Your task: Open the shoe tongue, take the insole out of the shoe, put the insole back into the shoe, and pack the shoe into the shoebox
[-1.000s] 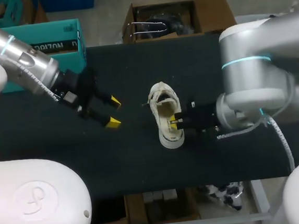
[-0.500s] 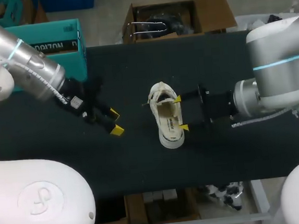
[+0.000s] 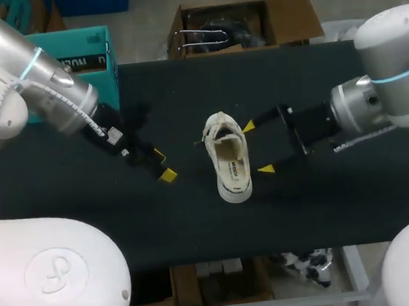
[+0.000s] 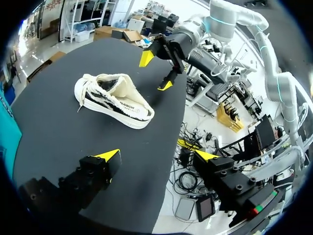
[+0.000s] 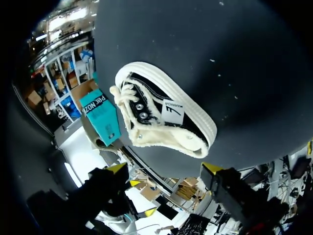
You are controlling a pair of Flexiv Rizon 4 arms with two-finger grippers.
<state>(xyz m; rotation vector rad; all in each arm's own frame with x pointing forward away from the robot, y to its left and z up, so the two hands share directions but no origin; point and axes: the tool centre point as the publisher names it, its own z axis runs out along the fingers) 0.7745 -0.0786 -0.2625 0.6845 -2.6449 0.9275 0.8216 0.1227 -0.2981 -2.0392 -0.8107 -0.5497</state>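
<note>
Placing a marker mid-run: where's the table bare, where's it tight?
Bare: the far strip of table behind the shoe, right of the shoebox; also the strip between shoe and near edge. Tight: beside the shoe, where left gripper and right gripper flank it.

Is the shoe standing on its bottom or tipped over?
Standing on its sole. The shoe sits flat on the table, its opening facing up toward the head camera.
</note>
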